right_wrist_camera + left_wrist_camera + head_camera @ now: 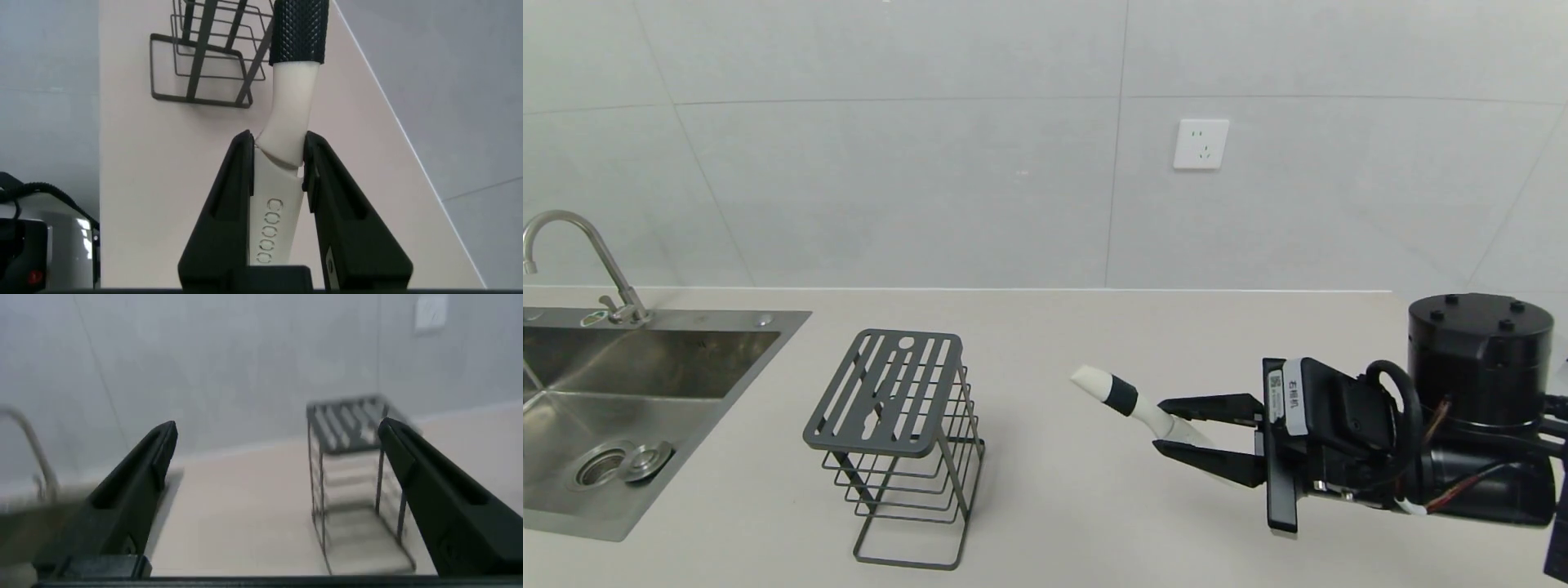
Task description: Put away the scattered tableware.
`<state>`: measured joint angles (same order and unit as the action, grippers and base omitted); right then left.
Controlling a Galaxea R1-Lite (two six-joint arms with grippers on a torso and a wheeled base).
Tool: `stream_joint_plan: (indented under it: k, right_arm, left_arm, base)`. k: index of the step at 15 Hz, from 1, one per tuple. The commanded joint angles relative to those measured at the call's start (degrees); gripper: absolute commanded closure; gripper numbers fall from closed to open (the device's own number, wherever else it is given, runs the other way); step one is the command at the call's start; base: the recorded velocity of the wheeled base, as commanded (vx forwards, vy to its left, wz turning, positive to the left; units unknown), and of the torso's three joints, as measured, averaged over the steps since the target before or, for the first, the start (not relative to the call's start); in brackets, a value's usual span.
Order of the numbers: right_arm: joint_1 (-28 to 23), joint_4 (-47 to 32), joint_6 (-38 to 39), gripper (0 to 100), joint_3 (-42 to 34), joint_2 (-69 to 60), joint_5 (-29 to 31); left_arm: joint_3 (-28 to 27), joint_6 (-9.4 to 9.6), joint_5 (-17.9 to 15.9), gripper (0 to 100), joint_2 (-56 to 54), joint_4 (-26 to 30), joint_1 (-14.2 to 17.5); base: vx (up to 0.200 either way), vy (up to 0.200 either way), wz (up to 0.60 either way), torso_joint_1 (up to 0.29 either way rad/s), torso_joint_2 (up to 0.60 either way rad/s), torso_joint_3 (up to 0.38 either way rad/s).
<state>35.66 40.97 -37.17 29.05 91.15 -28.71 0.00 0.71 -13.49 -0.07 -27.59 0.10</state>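
My right gripper (1170, 425) hangs above the counter to the right of the dark wire rack (894, 433), shut on a white utensil (1131, 400) with a black grip band, whose handle points left toward the rack. In the right wrist view the same white utensil (286, 147) is pinched between the fingers (225, 204), its textured black band toward the rack (208, 57). The left gripper (274, 437) is open with nothing between its fingers, held above the counter facing the rack (355, 482).
A steel sink (621, 400) with a curved tap (580, 253) takes up the left end of the beige counter (1054, 506). A tiled wall with a white socket (1201, 144) closes off the back.
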Motion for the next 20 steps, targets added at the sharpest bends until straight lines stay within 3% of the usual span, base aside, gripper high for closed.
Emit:
stream_joint_plan:
  k: [1,2,3,4,6,7,8,9,15,16,18,19,20]
  right_arm:
    - [0.64,0.07,-0.01,100,0.04,-0.36,-0.21]
    - [0.73,0.07,-0.01,100,-0.40,-0.36,-0.21]
    - [0.99,0.16,-0.01,100,-0.40,-0.36,-0.21]
    - [1.43,0.16,-0.01,100,-0.31,-0.45,-0.30]
    - [2.05,1.04,-0.01,100,-0.22,-0.89,-1.00]
    - [2.14,1.30,-0.01,100,0.31,-0.89,-1.00]
    - [2.22,1.39,-0.01,100,0.57,-0.89,-1.09]
    - [2.31,1.74,-0.01,100,0.57,-1.24,-1.17]
    - [2.75,2.27,0.17,100,-0.84,-2.56,-1.53]
    - [2.75,2.27,0.17,100,-0.57,-2.56,-1.53]
    - [2.49,2.53,0.17,100,-0.40,-2.56,-1.53]
    - [2.40,2.53,0.17,100,-0.40,-2.56,-1.53]
    - [2.05,2.53,0.17,100,-0.22,-2.64,-1.53]
  left_arm:
    - [0.00,-2.38,-4.08,0,0.07,-0.54,-0.01]
    - [-0.26,-6.33,-7.69,0,0.07,0.52,-0.01]
    - [-0.97,-9.14,-10.32,0,0.51,1.48,-0.10]
    - [-2.02,-10.29,-14.10,0,0.95,2.36,-0.27]
    - [-3.08,-10.02,-21.75,0,2.62,2.54,-0.98]
    - [-4.22,-9.50,-29.13,0,4.56,2.54,-1.33]
    - [-5.45,-9.50,-34.23,0,7.28,2.36,-1.33]
    - [-6.86,-9.32,-37.04,0,11.06,1.57,-1.33]
    - [-20.92,-9.14,-41.17,0,38.57,-4.76,-2.03]
    - [-21.80,-8.44,-42.49,0,41.21,-4.93,-3.35]
    - [-22.15,-0.97,-42.84,0,51.05,-6.43,-8.97]
    - [-22.15,1.14,-42.84,0,53.42,-7.31,-10.20]
    - [-22.24,7.03,-42.76,0,60.89,-11.44,-14.86]
  base:
    - [0.000,0.000,0.00,0.000,0.00,0.000]
    - [0.000,0.000,0.00,0.000,0.00,0.000]
    - [0.000,0.000,0.00,0.000,0.00,0.000]
    - [0.000,0.000,0.00,0.000,0.00,0.000]
    - [0.000,0.000,0.00,0.000,0.00,0.000]
    - [0.000,0.000,0.00,0.000,0.00,0.000]
    - [0.000,0.000,0.00,0.000,0.00,0.000]
    - [0.000,0.000,0.00,0.000,0.00,0.000]
    - [0.000,0.000,0.00,0.000,0.00,0.000]
    - [0.000,0.000,0.00,0.000,0.00,0.000]
    - [0.000,0.000,0.00,0.000,0.00,0.000]
    - [0.000,0.000,0.00,0.000,0.00,0.000]
    - [0.000,0.000,0.00,0.000,0.00,0.000]
